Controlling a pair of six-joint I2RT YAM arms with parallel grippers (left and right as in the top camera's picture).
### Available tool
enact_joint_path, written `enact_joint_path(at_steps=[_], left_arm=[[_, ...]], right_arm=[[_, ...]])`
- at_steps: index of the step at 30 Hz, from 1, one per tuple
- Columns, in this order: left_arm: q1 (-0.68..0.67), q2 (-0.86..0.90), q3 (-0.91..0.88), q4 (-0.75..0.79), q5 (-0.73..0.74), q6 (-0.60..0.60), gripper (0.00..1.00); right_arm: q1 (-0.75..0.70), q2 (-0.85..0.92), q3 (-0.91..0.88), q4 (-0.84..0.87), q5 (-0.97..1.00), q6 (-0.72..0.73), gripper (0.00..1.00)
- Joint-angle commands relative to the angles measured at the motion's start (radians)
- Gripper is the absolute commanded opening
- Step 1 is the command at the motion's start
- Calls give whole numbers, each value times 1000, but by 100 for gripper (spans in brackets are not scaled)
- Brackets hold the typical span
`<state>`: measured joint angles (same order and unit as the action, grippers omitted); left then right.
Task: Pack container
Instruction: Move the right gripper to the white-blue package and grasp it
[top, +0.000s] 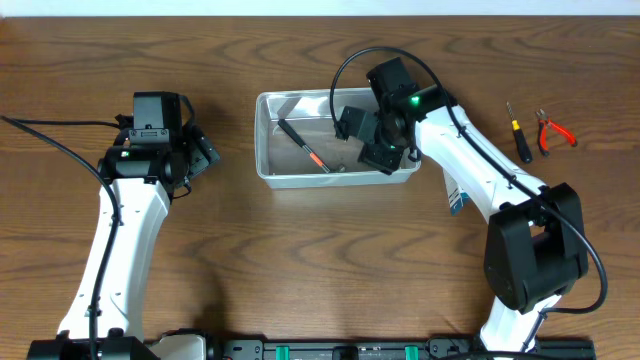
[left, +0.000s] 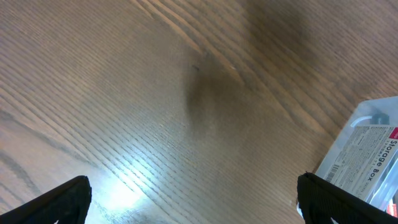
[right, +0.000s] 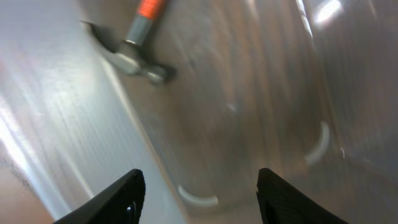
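The clear plastic container (top: 268, 140) sits upright near the middle of the wooden desk (top: 300, 260), its long sides running left to right. Inside it a small hammer (top: 305, 147) lies slantwise on the floor, black grip toward the far left corner and its metal head (right: 134, 59) next to the near wall, past an orange stretch of handle. The right arm (top: 470, 165) reaches in from the side so that the right jaws hang over the container's right half. In the right wrist view they are spread wide with nothing between them, well apart from the hammer head. The left arm (top: 125, 220) holds the left jaws above bare desk just left of the container. They too stand wide open and empty, with the tub's labelled corner (left: 373, 155) at the edge of the left wrist view. To the right of the right arm lie a screwdriver (top: 518, 132) and red-handled pliers (top: 553, 130), close together, and a blue-and-white box (top: 455, 195) shows partly beneath the arm.
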<state>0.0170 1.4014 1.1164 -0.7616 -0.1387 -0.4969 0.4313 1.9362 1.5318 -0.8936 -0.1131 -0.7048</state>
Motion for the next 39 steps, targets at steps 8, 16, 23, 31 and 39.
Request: enact_joint_path(at_steps=[8,16,23,31,39], left_arm=[[4,10,11,-3,-20,6,98],[4,10,11,-3,-20,6,98],[4,10,11,-3,-20,6,98],[4,10,11,-3,-20,6,98],[4,10,11,-3,-20,6,98]], right_arm=[[-114,-29,526,-466,254,682,69],[-286,-27,608,-675,205,712,68],[-357,-27,488,-624,161,712,67],[-363,-27,249,-456,161,711,85],[-363,-27,153,-386,161,666,81]])
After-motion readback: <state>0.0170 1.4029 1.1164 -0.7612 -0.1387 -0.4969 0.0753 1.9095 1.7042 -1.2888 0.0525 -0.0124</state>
